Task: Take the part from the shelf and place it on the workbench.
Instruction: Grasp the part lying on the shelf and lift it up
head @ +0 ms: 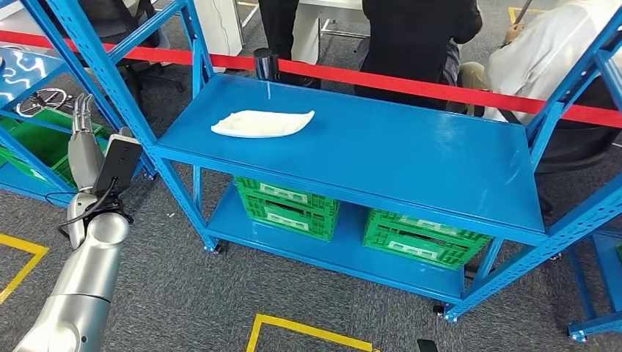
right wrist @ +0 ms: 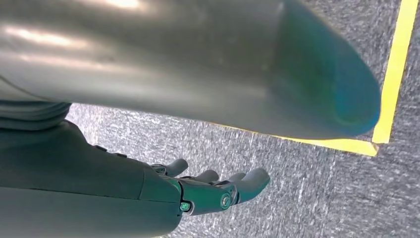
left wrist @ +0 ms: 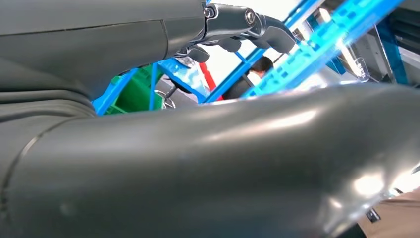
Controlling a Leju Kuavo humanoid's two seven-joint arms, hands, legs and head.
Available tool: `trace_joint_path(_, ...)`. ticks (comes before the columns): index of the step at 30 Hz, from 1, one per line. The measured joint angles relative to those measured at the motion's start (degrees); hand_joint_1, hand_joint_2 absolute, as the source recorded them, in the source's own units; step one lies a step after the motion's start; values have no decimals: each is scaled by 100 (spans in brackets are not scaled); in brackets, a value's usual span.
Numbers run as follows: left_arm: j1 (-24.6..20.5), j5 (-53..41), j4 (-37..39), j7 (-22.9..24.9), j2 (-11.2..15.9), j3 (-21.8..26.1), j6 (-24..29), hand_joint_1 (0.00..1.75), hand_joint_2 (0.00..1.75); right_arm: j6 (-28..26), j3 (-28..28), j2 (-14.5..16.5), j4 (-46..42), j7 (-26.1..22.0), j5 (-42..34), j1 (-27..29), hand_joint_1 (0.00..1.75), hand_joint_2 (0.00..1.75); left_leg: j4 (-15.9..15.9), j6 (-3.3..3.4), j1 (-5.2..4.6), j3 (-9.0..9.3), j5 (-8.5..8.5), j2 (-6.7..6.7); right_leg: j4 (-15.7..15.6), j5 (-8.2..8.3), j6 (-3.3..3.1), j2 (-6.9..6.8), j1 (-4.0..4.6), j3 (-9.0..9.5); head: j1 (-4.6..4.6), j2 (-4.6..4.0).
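Left hand (head: 84,139), raised at the near left, has fingers apart and straight and holds nothing. Judged to be the task's thing, the white moulded piece lies on the blue rack's top shelf, to the right of those fingers, apart from them; its long axis cannot be told. This arm is plainly the nearer. The white moulded piece (head: 262,123) lies on the blue rack (head: 411,154), well to the right. Right hand (right wrist: 213,191) hangs over the floor, loosely spread, empty.
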Motion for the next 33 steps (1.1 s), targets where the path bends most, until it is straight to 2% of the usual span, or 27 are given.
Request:
trace_joint_path(2, 12, 15, -13, -11, 1, -1, 2, 0, 0, -5, -2, 1, 0, -8, 4, -1, 0, 0, 56, -65, 15, -10, -43, 8, -39, -1, -69, 0, -16, 56, -8, -1)
trace_joint_path(3, 18, 20, -21, -12, 4, -1, 3, 0, 0, -7, -3, 1, 0, -17, 8, -4, 0, 0, 205, -96, 20, -78, -116, 12, -60, -1, -102, 0, -32, 94, -20, -1)
trace_joint_path(4, 33, 22, -28, -5, 10, -1, 3, 0, 0, -7, -3, 1, 0, -29, 12, -4, 0, 0, 478, -123, 27, -218, -233, 15, -74, -8, -130, -1, -39, 125, -31, -1)
trace_joint_path(6, 88, 19, -31, 15, 21, -1, 2, 0, 0, -8, -3, 0, 0, -53, 19, 1, 0, 0, 1240, -168, 31, -654, -507, 16, -74, -49, -164, 1, -39, 175, -46, -1)
trace_joint_path(7, 132, 17, -33, 29, 25, -1, 1, 0, 0, -10, -3, 0, 0, -60, 20, 5, 0, 0, 1524, -181, 33, -847, -555, 17, -73, -74, -167, 2, -39, 203, -47, -1)
trace_joint_path(8, 173, 16, -41, 39, 27, -1, 1, 0, 0, -11, -3, 0, 0, -65, 21, 9, 0, 0, 1621, -187, 36, -955, -495, 17, -72, -102, -164, 4, -39, 234, -48, 0)
trace_joint_path(9, 202, 16, -55, 48, 28, -1, 1, 0, 0, -13, -4, 0, 0, -67, 22, 13, 0, 0, 1484, -186, 40, -944, -321, 18, -70, -134, -155, 5, -40, 273, -48, 0)
trace_joint_path(11, 225, 17, -98, 55, 33, -1, 1, 0, 0, -14, -5, 0, 0, -74, 25, 15, 0, 0, 759, -169, 45, -681, 155, 28, -65, -205, -119, 6, -38, 357, -48, -1)
trace_joint_path(12, 225, 17, -116, 55, 38, -1, 1, 0, 0, -15, -5, 0, 0, -77, 26, 10, 0, 0, 394, -146, 38, -521, 303, 32, -57, -245, -90, 8, -28, 384, -49, -1)
trace_joint_path(13, 230, 18, -131, 56, 44, -1, 1, 0, 0, -16, -5, 0, 0, -79, 26, 5, 0, 0, 152, -113, 31, -410, 374, 34, -55, -273, -60, 9, -19, 400, -45, -1)
trace_joint_path(14, 239, 18, -143, 56, 49, -1, 1, 0, 0, -17, -5, 0, 0, -81, 26, 2, 0, 0, 39, -73, 20, -355, 368, 32, -58, -294, -29, 9, -13, 405, -42, -1)
trace_joint_path(16, 258, 19, -167, 57, 52, -1, 1, 0, 0, -21, -5, -1, 0, -81, 26, -2, 0, 0, 19, 17, 9, -331, 332, 18, -74, -326, 38, 4, -12, 422, -35, -1)
trace_joint_path(18, 259, 12, -198, 64, 53, -1, -3, 0, 0, -26, -5, -3, 0, -84, 28, -8, 0, 0, -3, 92, 19, -288, 312, 15, 91, -438, 107, -1, -20, 375, -23, -1)
trace_joint_path(19, 259, -4, -211, 82, 53, -1, -11, 0, 0, -28, -5, -3, 0, -85, 33, -12, 0, 0, -14, 123, 29, -262, 303, 18, 341, -562, 134, -1, -26, 257, -13, -1)
trace_joint_path(21, 275, -68, -222, 148, 54, -1, -39, 0, 0, -29, -6, -2, 1, -83, 46, -5, 0, 0, -13, 165, 25, -241, 275, 23, 1114, -867, 168, -2, -33, -169, 5, -1)
trace_joint_path(22, 293, -109, -221, 185, 54, -1, -60, 0, 0, -29, -7, -3, 1, -81, 54, 4, 0, 0, -10, 176, 21, -236, 262, 22, 1441, -946, 175, -2, -36, -383, 7, -1)
trace_joint_path(23, 312, -147, -221, 213, 55, -1, -79, 0, 0, -29, -8, -3, 1, -80, 60, 13, 0, 0, -5, 181, 18, -229, 248, 17, 1594, -920, 174, -2, -35, -520, 7, -1)
trace_joint_path(24, 327, -181, -220, 230, 57, -1, -95, 0, 0, -29, -9, -4, 1, -80, 64, 18, 0, 0, 2, 178, 17, -215, 231, 10, 1518, -777, 163, -2, -35, -544, 8, -1)
trace_joint_path(26, 342, -234, -220, 242, 62, -1, -105, 0, 0, -28, -14, -7, 0, -83, 65, 15, 0, 0, 13, 155, 17, -171, 191, -2, 812, -304, 111, -3, -26, -298, 8, -1)
trace_joint_path(27, 341, -255, -219, 240, 66, -1, -104, 0, 0, -27, -18, -9, 0, -85, 61, 10, 0, 0, 24, 131, 6, -156, 167, -5, 424, -133, 79, -6, -12, -139, 8, -1)
trace_joint_path(28, 340, -272, -217, 238, 77, -1, -103, 0, 0, -25, -23, -11, 1, -86, 58, 5, 0, 0, 35, 111, -7, -149, 145, -6, 146, -30, 57, -7, -9, -20, 7, -1)
trace_joint_path(29, 339, -283, -216, 236, 91, -1, -102, 0, 0, -22, -29, -10, 1, -86, 56, 4, 0, 0, 41, 110, -22, -148, 127, -5, 2, 2, 49, -8, -5, 42, 4, -1)
trace_joint_path(32, 340, -294, -214, 235, 123, -3, -102, 0, 0, -16, -43, -3, 1, -86, 54, 8, 0, 0, 18, 113, -37, -131, 121, 4, -32, -3, 47, 4, -1, 60, 1, -1)
trace_joint_path(33, 340, -295, -214, 236, 128, -3, -102, 0, 0, -16, -46, -3, 1, -86, 53, 9, 0, 0, 1, 94, -35, -119, 128, 8, -31, -4, 33, 9, 2, 60, 1, -1)
